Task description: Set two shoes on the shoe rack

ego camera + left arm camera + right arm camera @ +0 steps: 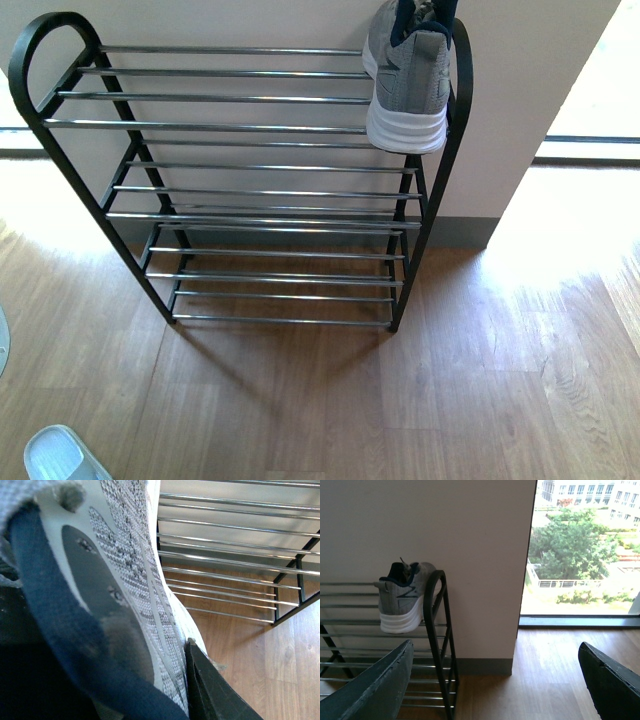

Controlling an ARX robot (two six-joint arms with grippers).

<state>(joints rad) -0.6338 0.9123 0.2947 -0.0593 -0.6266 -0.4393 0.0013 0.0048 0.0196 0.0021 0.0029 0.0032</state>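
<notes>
Left hand (120, 680): clenched on the held shoe (125, 570). This shoe fills the left and centre of the left wrist frame at very close range. It shows a grey knit upper, a navy lining band running down to bottom centre, and a pale inner surface with a dark grey patch. One black finger (215, 690) shows at lower right, pressed against the knit side. The opposite finger is lost in the dark lower-left corner. Beyond the shoe, at upper right, are chrome rods and a black upright of the shoe rack (225, 555), with wooden floor (290, 660) at far right.

Right hand (495, 647): released, nothing in it. Its two black fingers (370, 690) sit at lower left and lower right of the right wrist frame, wide apart, with skirting and floor showing between them.

Racked shoe (408, 80): on the top tier at the right end of the rack, upper right of the front frame. The heel and thick white sole face the camera, and the sole overhangs the front rod. It sits just beside the rounded black side frame; contact cannot be told.

The rack stands on the floor against a pale wall (445, 530). A window (580, 555) at the right of the right wrist frame shows trees and buildings. A pale slipper (60, 455) lies in the bottom left corner of the front frame, well apart from the rack.
</notes>
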